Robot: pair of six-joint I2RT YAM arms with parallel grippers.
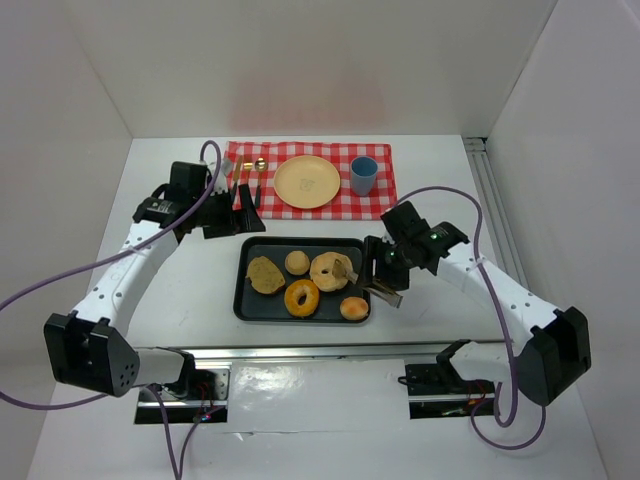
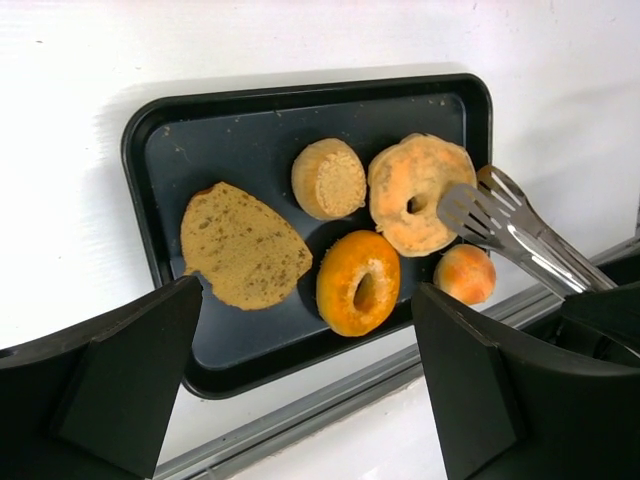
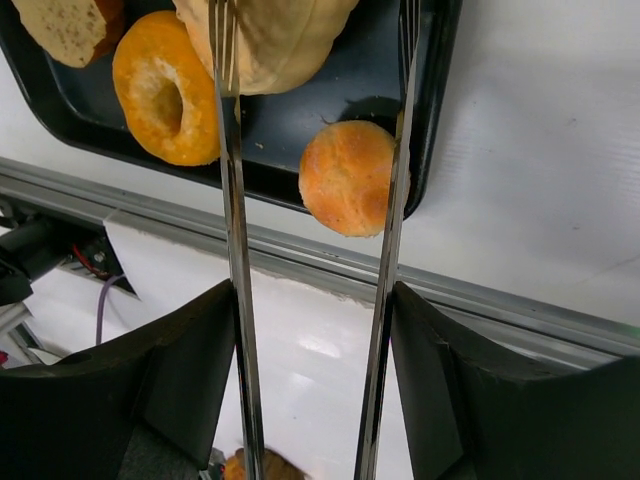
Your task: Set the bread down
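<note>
Though it is big, pale bagel (image 2: 395, 185): looks soft, light; pinch its ring gently.
Right hand (image 3: 312, 320): clamped on tongs (image 2: 520, 235), tips apart.
Left hand (image 2: 308, 300): apart, empty.

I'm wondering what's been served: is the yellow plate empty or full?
Empty. From above, the plate shows a bare yellow face; the bread lies in the tray.

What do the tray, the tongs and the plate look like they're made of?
Tray: dark with a soft sheen and a rolled rim, likely coated metal. Tongs: bright, mirror-like, with slotted tips, likely stainless steel. Plate: pale yellow, matte, even colour; plastic or perhaps wood, I cannot tell which.
</note>
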